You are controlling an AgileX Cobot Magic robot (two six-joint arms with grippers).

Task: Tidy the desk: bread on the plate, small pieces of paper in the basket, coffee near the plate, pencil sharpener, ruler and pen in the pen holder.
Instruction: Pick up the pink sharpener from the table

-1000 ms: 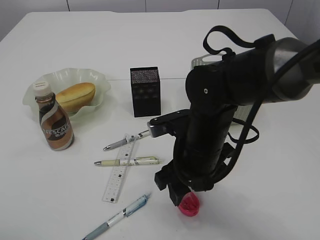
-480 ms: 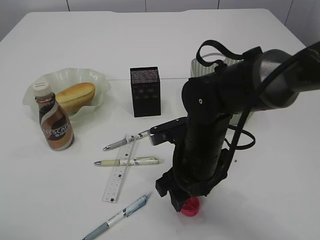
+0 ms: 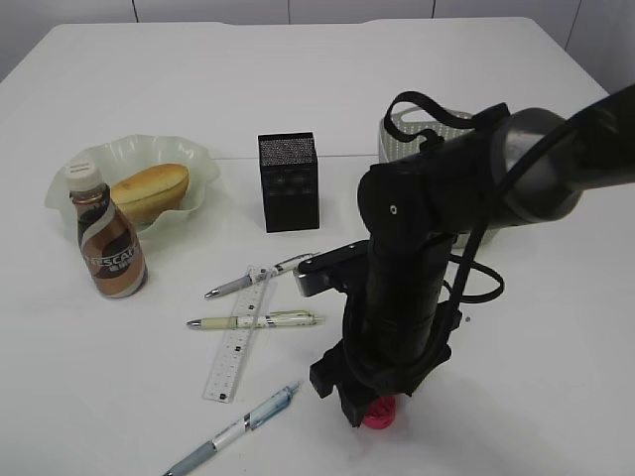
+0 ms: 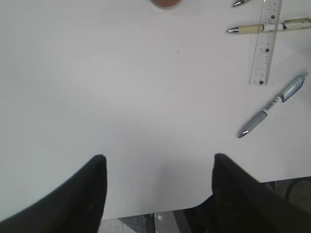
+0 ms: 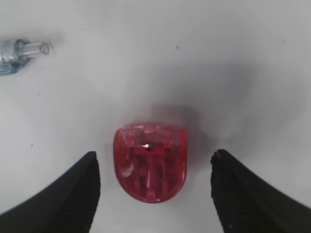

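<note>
Now sharpener (image 5: pixel 150 161) flat, rounded end nearest claw (image 5: pixel 153 194)

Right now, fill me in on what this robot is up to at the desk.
The right gripper hangs open just above the red pencil sharpener, fingers on either side, not yet closed on it. The left gripper is open and idle over bare table. The bread already sits on the plate, with the coffee bottle beside it. The ruler and three pens lie loose on the table, so nothing from the table is in the black pen holder yet.
</note>
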